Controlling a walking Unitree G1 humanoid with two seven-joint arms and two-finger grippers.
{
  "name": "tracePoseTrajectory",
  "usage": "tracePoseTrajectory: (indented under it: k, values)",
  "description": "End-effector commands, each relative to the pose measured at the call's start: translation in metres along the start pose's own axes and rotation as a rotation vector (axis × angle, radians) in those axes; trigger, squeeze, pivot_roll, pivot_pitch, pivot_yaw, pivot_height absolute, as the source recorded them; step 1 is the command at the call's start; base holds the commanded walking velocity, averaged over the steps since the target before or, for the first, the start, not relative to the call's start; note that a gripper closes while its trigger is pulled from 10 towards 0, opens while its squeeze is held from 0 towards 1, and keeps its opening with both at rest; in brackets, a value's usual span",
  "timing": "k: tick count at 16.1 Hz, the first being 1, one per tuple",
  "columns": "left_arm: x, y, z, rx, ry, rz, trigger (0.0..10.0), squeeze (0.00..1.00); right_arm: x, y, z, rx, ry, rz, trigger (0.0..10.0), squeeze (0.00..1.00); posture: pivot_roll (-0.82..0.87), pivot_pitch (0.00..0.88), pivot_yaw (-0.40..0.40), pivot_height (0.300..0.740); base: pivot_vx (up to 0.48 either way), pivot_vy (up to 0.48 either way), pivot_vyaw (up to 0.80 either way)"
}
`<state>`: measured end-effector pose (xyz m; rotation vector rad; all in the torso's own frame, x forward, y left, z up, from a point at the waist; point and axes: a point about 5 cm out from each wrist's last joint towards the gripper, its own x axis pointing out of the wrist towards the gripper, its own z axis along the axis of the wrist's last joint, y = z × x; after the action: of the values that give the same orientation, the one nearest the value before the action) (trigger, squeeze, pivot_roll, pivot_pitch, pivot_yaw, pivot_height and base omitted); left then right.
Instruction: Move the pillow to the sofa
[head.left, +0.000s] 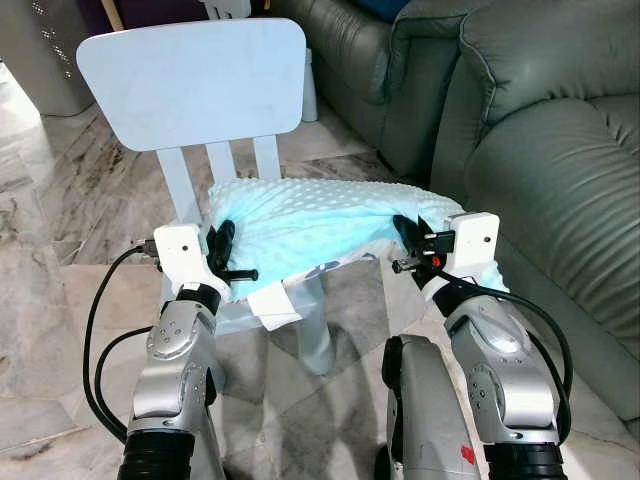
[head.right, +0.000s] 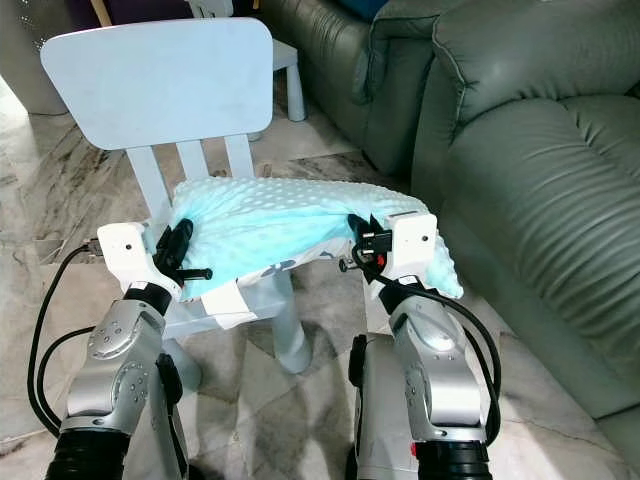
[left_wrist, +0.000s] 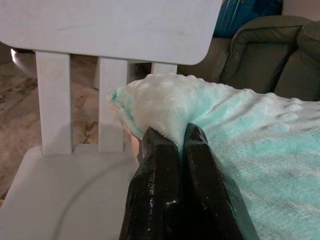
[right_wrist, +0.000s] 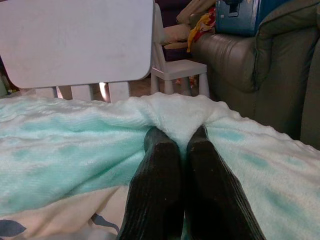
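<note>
Pillow (head.left: 300, 222), mint and bumpy, over white chair (head.left: 190, 80) seat; left claw (head.left: 222, 250) and right claw (head.left: 408, 236) each pinched shut on opposite edges; grey sofa (head.left: 540, 150) just beside.

pillow (head.left: 300, 225) held above chair (head.left: 195, 85), both grippers clamped

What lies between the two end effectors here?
The mint pillow spans between the left end effector and right end effector, each pinching an edge; head views show it.
</note>
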<state>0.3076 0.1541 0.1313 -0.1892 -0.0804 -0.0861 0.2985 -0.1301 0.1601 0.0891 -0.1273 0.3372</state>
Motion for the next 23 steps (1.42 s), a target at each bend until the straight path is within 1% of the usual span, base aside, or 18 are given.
tracePoseTrajectory:
  k: [1,4,6,8,11,12,17,20,21,23]
  values:
    - [-0.0004,0.0015,0.0046,0.005,-0.013,0.002,10.0,0.00,0.0029,0.0040,0.0140,-0.008,-0.055,0.013,10.0,0.00,-0.15,0.000,0.024,0.398,0.000,0.000,0.00]
    - [-0.0004,0.0008,0.0038,0.008,-0.007,-0.001,10.0,0.00,0.0024,0.0041,0.0141,-0.009,-0.055,0.014,10.0,0.00,-0.15,0.000,0.026,0.398,0.000,0.000,0.00]
    - [-0.0002,0.0010,0.0033,0.009,-0.005,0.000,10.0,0.00,0.0024,0.0042,0.0143,-0.009,-0.055,0.014,10.0,0.00,-0.15,0.000,0.026,0.418,0.000,0.000,0.00]
    - [-0.0003,0.0010,0.0028,0.009,-0.002,0.001,10.0,0.00,0.0023,0.0039,0.0146,-0.009,-0.056,0.013,10.0,0.00,-0.16,0.000,0.027,0.448,0.000,0.000,0.00]
    - [-0.0002,0.0007,0.0013,0.006,0.005,0.001,10.0,0.00,0.0023,0.0035,0.0147,-0.009,-0.055,0.012,10.0,0.00,-0.16,0.000,0.027,0.478,0.000,0.000,0.00]
    - [0.0002,0.0005,0.0008,0.006,0.007,0.000,10.0,0.00,0.0023,0.0028,0.0146,-0.009,-0.054,0.010,10.0,0.00,-0.16,0.000,0.027,0.498,0.000,0.000,0.00]
    - [0.0015,-0.0001,-0.0007,0.007,0.014,-0.003,10.0,0.00,0.0036,0.0028,0.0152,-0.008,-0.057,0.016,10.0,0.00,-0.16,0.000,0.026,0.563,0.000,0.000,0.00]
    - [0.0020,-0.0011,-0.0018,0.009,0.019,-0.008,10.0,0.00,0.0037,0.0023,0.0163,-0.010,-0.061,0.019,10.0,0.00,-0.16,0.000,0.027,0.593,0.000,0.000,0.00]
    - [0.0031,-0.0018,-0.0028,0.011,0.024,-0.012,10.0,0.00,0.0038,0.0017,0.0164,-0.014,-0.060,0.019,10.0,0.00,-0.17,0.000,0.030,0.613,0.000,0.000,0.00]
    - [0.0038,-0.0027,-0.0032,0.010,0.026,-0.018,10.0,0.00,0.0038,0.0015,0.0164,-0.013,-0.060,0.018,10.0,0.00,-0.17,0.000,0.031,0.633,0.000,0.000,0.00]
